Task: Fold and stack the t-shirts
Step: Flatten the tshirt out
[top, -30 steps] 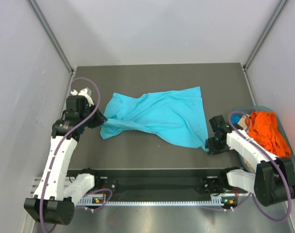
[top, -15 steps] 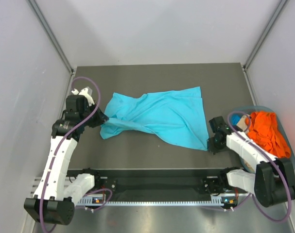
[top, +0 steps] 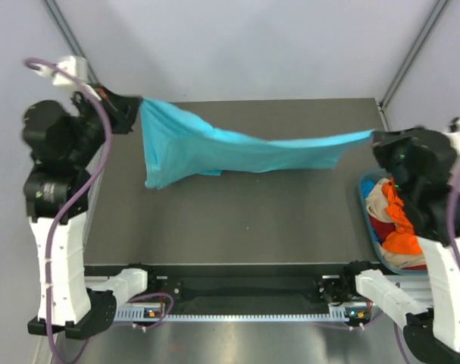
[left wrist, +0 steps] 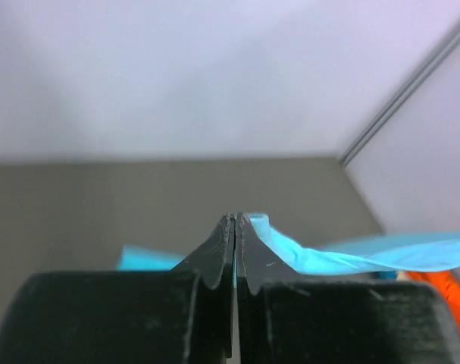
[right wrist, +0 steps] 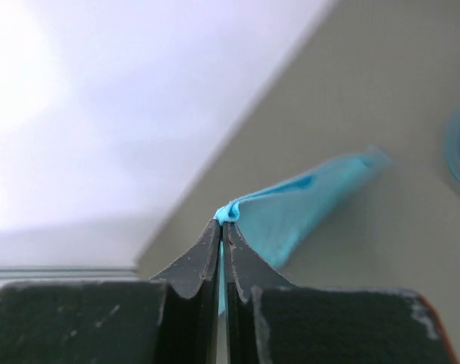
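Note:
The turquoise t-shirt (top: 237, 148) hangs stretched in the air between both arms, well above the dark table (top: 237, 220). My left gripper (top: 136, 102) is raised high at the far left and is shut on one corner of the shirt; a loose flap hangs below it. My right gripper (top: 375, 139) is raised at the right and is shut on the other end. In the left wrist view the closed fingertips (left wrist: 228, 227) pinch turquoise cloth (left wrist: 313, 254). In the right wrist view the closed gripper (right wrist: 220, 224) pinches a cloth edge (right wrist: 290, 208).
A blue-grey plastic basket (top: 371, 231) stands at the table's right edge under the right arm, with orange, red and beige shirts (top: 396, 220) in it. Grey walls enclose the table on three sides. The arm bases and a rail run along the near edge.
Both arms have risen high and moved apart, lifting the turquoise shirt off the table and pulling it taut. Before, it lay crumpled on the table with both grippers low at its ends.

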`<state>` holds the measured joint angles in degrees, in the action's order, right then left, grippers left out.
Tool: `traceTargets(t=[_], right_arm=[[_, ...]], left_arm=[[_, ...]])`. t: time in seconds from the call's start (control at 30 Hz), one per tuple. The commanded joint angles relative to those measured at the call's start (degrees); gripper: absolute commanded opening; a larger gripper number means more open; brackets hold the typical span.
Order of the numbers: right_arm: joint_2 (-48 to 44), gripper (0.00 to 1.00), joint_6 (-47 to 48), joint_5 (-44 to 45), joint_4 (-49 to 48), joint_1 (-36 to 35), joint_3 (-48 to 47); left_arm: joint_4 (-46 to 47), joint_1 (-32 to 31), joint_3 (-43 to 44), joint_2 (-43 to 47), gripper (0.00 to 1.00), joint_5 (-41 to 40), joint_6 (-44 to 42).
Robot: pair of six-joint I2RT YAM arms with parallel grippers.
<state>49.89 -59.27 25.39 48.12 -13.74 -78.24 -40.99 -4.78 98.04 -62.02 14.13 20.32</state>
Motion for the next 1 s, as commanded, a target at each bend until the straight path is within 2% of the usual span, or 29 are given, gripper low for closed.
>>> traceTargets(t=[0.0,0.07,0.17,0.37,0.5,0.63,0.77,0.9,0.97], right_arm=[[-1.5,0.00,8.8,0.4,5.6,-0.1,-11.8],[-4.0,0.00,8.9,-1.6,5.5,-0.1,-15.5],[-9.3,0.00,7.1,-4.3,4.5,-0.1,-16.1],[-12.0,0.00,5.8,-6.1,5.5,-0.1,-21.1],[-7.3,0.00,8.7,-6.9,4.9,-0.1,-24.1],[-2.5,0.00,11.2,-8.7,0.1,-0.1,-21.0],[3.9,0.00,14.3,-15.0,-9.1,-0.1,-14.4],[14.0,0.00,17.6,-17.1,-20.4,-0.1,-9.6],[18.8,0.00,19.1,-16.2,-25.8,0.1,-10.8]], left_arm=[[8.6,-2.6,14.2,0.5,0.00,0.3,-1.2],[11.2,-3.1,15.4,2.2,0.00,0.0,0.2],[16.7,-3.1,15.1,5.9,0.00,1.9,3.6],[17.4,-3.1,16.2,8.8,0.00,7.8,3.8],[18.3,-3.1,12.2,9.0,0.00,8.0,1.1],[18.8,-3.1,7.4,5.7,0.00,7.0,-2.6],[22.2,-3.1,1.0,1.7,0.00,2.9,-6.9],[25.8,-3.0,1.1,-9.6,0.00,-0.2,-11.3],[31.8,-1.8,1.1,-13.8,0.00,-0.1,-11.6]])
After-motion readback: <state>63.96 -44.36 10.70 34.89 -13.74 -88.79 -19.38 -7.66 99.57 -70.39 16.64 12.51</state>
